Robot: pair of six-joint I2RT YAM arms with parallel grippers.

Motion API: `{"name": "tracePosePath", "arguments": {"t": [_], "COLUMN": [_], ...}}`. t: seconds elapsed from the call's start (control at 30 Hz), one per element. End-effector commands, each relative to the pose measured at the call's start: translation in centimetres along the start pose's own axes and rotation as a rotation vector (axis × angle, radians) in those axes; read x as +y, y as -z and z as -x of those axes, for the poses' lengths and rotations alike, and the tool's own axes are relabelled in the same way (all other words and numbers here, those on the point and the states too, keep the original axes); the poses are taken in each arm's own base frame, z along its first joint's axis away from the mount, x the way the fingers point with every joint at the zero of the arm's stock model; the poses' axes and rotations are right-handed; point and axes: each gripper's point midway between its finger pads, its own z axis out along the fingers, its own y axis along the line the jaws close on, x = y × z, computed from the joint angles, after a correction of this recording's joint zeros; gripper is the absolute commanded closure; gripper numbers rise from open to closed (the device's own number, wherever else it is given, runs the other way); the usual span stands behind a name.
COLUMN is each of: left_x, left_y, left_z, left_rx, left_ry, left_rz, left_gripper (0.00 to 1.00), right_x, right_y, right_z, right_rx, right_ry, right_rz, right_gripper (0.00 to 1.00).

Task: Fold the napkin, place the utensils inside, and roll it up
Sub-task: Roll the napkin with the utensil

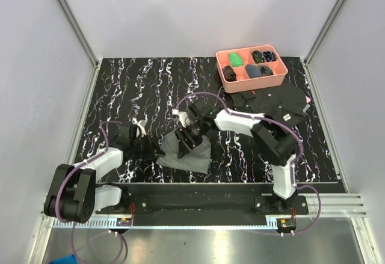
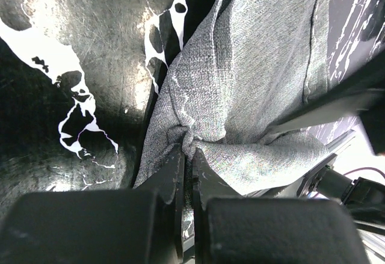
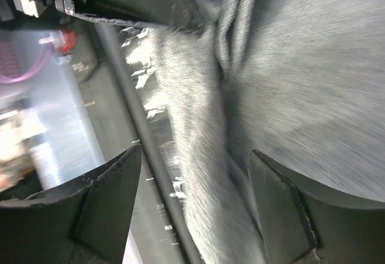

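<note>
Two grippers meet at the napkin (image 1: 191, 156), which lies mostly flat, partly folded over, on the marbled black table (image 1: 120, 89), close to its near edge and a little left of centre. On the napkin's left side the left gripper (image 2: 187, 148) is clamped tight on a puckered fold of the grey weave. Just beyond, over the napkin's far part, the right gripper (image 1: 187, 139) hangs with its jaws wide apart, cloth running beneath them but nothing pinched. Farther off to the right lies a black patterned cloth (image 1: 274, 101), and beyond it a pink tray (image 1: 255, 84) of small dark and green items. None of the utensils shows in any view; whether the cloth hides them I cannot tell. I judge the task early: a neat fold, loading and rolling all remain.
</note>
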Motion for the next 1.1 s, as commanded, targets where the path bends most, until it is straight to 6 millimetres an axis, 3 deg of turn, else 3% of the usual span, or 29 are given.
{"name": "tracePosePath", "arguments": {"t": [0.0, 0.03, 0.07, 0.23, 0.3, 0.5, 0.73, 0.9, 0.97, 1.0, 1.07], "left_x": [2.0, 1.9, 2.0, 1.9, 1.8, 1.3, 0.9, 0.7, 0.5, 0.4, 0.0], "left_y": [-0.2, -0.2, -0.2, -0.3, -0.4, -0.4, -0.3, -0.4, -0.4, -0.4, -0.3], "left_z": [-0.4, -0.2, -0.3, -0.1, 0.0, 0.5, 0.7, 1.1, 1.2, 1.3, 1.7], "left_rx": [0.027, 0.026, 0.033, 0.042, 0.044, 0.043, 0.040, 0.035, 0.035, 0.032, 0.012], "left_ry": [-0.017, -0.019, -0.017, -0.020, -0.022, -0.028, -0.039, -0.040, -0.041, -0.042, -0.049], "left_rz": [0.104, 0.104, 0.108, 0.109, 0.106, 0.095, 0.082, 0.078, 0.069, 0.066, 0.054], "left_gripper": [1.00, 1.00, 1.00, 1.00, 1.00, 1.00, 1.00, 1.00, 1.00, 0.98, 0.82], "right_x": [0.3, -0.6, 0.5, 0.6, 1.4, 0.5, -1.5, -1.8, -2.3, -2.2, -2.5], "right_y": [2.2, 2.4, 1.7, 0.8, 0.2, -1.3, -2.8, -2.9, -3.3, -3.6, -4.2], "right_z": [1.5, 1.7, 0.8, 0.1, 0.0, -1.0, -2.9, -4.0, -4.7, -4.9, -6.1], "right_rx": [-0.078, -0.090, -0.075, -0.105, -0.117, -0.081, 0.000, 0.020, 0.045, 0.059, 0.103], "right_ry": [0.255, 0.286, 0.334, 0.477, 0.529, 0.560, 0.549, 0.533, 0.512, 0.503, 0.458], "right_rz": [-0.275, -0.374, -0.396, -0.542, -0.554, -0.579, -0.585, -0.572, -0.574, -0.556, -0.533], "right_gripper": [0.20, 0.20, 0.20, 0.20, 0.20, 0.23, 0.39, 0.46, 0.58, 0.61, 0.64]}}
